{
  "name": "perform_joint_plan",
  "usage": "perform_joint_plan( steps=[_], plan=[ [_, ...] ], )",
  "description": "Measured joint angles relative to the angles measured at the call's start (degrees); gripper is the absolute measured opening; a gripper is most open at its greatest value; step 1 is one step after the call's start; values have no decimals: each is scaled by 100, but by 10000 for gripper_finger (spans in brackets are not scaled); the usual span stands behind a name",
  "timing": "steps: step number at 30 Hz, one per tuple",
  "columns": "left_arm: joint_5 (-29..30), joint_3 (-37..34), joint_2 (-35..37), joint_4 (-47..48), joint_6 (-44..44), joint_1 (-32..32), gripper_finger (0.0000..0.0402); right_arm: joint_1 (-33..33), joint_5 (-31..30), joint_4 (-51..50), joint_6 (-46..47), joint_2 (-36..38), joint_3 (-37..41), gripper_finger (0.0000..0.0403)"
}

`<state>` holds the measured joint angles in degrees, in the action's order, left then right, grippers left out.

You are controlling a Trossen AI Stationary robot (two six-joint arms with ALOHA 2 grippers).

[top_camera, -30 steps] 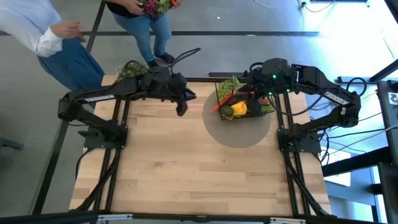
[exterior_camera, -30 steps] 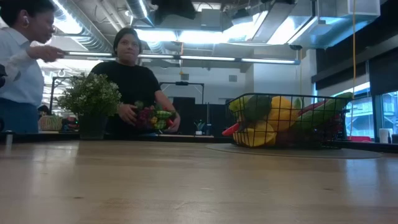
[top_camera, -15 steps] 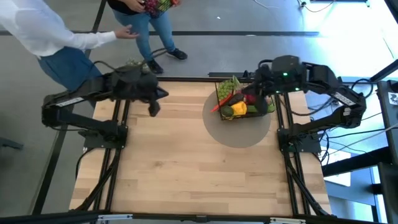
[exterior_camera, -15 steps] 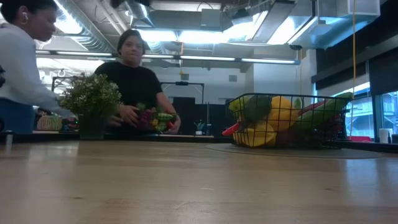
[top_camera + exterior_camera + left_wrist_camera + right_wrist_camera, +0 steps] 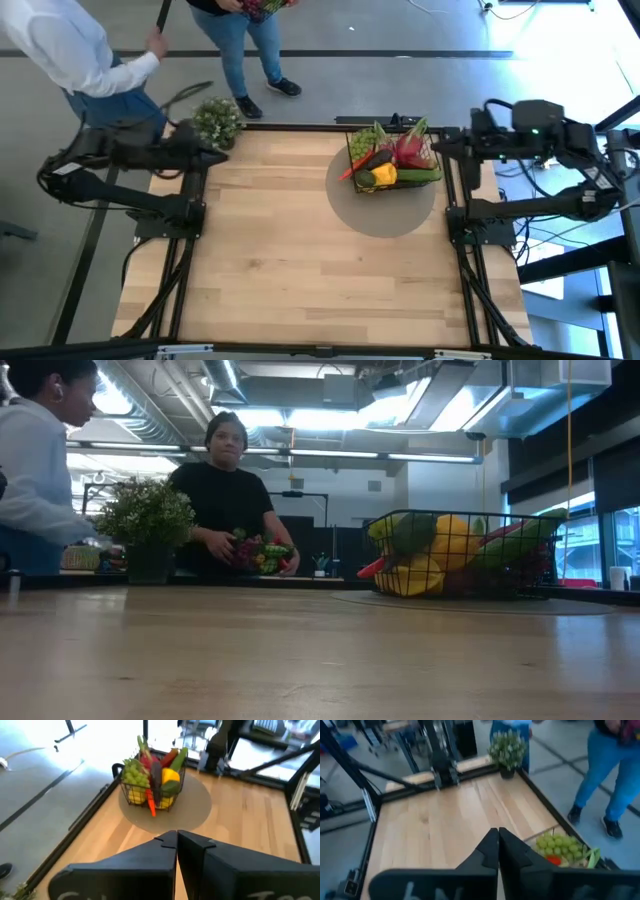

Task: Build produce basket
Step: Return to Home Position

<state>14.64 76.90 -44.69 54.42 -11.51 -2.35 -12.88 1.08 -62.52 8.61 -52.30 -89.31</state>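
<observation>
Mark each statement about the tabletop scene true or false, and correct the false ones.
1. The wire basket stands on the round grey mat. True.
2. The left gripper holds a piece of produce. False: its fingers are shut on nothing, and it is at the table's left edge near the potted plant.
3. Green grapes lie in the basket. True.
4. The potted plant stands inside the basket. False: it stands at the table's far left corner, well apart from the basket.
5. A person beyond the table holds a bundle of produce. True.
</observation>
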Motion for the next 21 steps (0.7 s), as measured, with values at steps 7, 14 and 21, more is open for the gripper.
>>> perform_joint_plan(
  steps=[7,14,21],
  plan=[
    [106,-9,850,243,-30,181,1,0,2,955,38,1189,1186,0],
    [102,-1003,2068,-154,-175,179,0,0,80,1800,340,2243,2528,0],
    [96,-2292,3467,-993,-190,179,0,0,646,2961,-85,3203,3627,0]
  ],
)
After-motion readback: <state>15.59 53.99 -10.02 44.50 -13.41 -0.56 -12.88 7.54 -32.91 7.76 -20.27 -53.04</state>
